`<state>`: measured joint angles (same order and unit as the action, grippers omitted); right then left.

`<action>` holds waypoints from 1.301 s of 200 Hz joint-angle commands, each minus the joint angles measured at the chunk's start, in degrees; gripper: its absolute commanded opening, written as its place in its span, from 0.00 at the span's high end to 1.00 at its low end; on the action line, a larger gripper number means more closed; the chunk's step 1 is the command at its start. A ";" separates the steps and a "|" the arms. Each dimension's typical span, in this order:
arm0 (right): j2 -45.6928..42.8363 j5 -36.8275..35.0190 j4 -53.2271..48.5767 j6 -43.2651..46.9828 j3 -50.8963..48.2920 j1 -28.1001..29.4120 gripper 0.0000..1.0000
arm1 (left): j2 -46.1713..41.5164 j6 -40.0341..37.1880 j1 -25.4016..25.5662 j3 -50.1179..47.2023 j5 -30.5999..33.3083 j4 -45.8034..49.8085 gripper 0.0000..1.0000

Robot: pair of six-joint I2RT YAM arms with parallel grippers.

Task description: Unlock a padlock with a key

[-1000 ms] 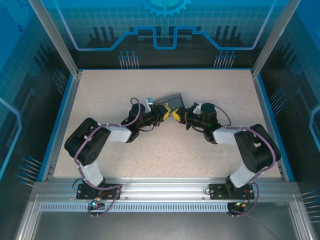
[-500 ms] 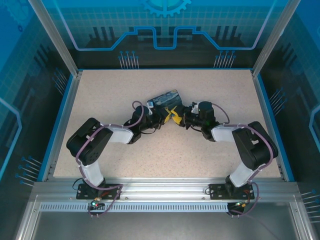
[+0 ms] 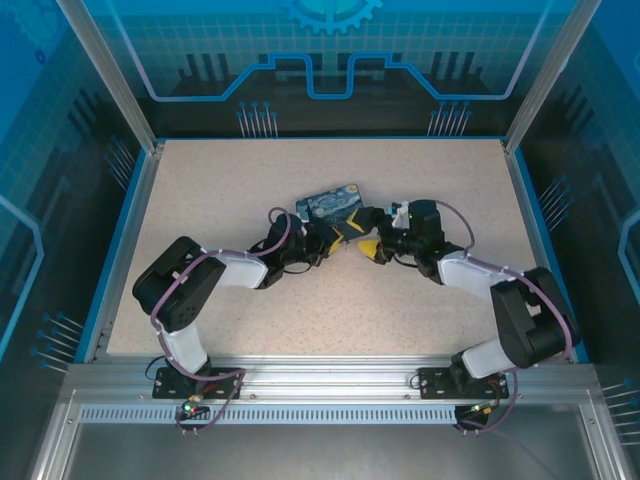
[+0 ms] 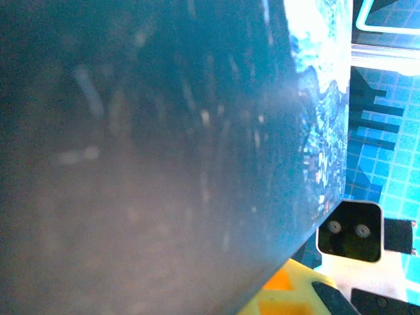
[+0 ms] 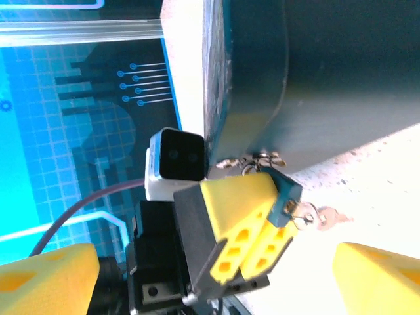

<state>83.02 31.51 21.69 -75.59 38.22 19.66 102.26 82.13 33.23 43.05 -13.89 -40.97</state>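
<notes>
where the speckled table (image 3: pixel 200 180) runs out to its blue rim, bare surface lies open on every side of the central cluster.
left arm (image 3: pixel 190 285): elbow folded near the front rail, forearm reaching right toward centre.
right arm (image 3: pixel 520 310): mirrored, forearm reaching left.
dark blue swirl-printed box (image 3: pixel 330 203): tilted, just behind both wrists, its lower edge over the left fingers.
right gripper (image 3: pixel 372 232): jaws spread wide, holding nothing.
left gripper (image 5: pixel 279 203): jaws pinched together on the padlock (image 5: pixel 321 217), which is small and dark teal-blue, with silvery keys hanging at it, clear of the table.
</notes>
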 commanded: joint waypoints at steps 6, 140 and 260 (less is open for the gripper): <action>-6.56 -3.31 -21.92 17.02 2.64 -1.21 0.09 | -0.66 -0.40 0.14 2.37 -1.67 1.43 1.00; -7.18 -29.91 -35.34 77.57 12.50 13.59 0.50 | -1.36 -1.46 -0.31 3.88 -3.20 5.39 1.00; 1.59 -32.41 -28.75 79.04 10.90 15.47 0.57 | -3.33 -0.98 -0.74 8.23 -6.84 13.29 1.00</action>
<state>83.61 -0.67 -9.82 2.68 49.54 34.50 101.49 81.93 32.84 48.80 -18.04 -29.69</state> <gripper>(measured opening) 0.429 0.130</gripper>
